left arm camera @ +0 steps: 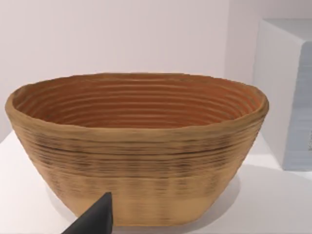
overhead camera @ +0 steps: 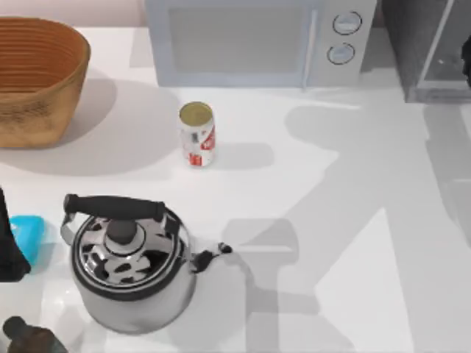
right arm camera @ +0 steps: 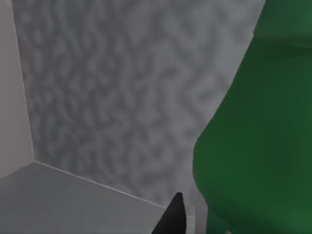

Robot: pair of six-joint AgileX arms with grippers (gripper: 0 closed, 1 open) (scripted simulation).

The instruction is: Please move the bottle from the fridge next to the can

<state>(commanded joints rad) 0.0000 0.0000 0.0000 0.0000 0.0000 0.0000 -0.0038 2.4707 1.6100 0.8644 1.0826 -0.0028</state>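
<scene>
Two arms are mine, and the right one is reaching into the fridge at the worktop's far right corner. From my right wrist view, the bottle bulks close and green inside the fridge, standing on its grey floor against the speckled inner wall. One dark fingertip of my right gripper shows just beside the bottle's lower body (whether it touches I cannot tell), and I cannot tell how far that gripper is spread or whether it has hold of anything.

From above, the can stands upright on the worktop in front of the microwave, well apart from the fridge. A woven basket sits at the far left, and a steel kettle with a black handle stands near the front left, with a blue object and a dark bottle beside it.

My left arm is parked at the left edge, its wrist view facing the basket, one dark fingertip in sight; its gripper's spread I cannot tell either.
</scene>
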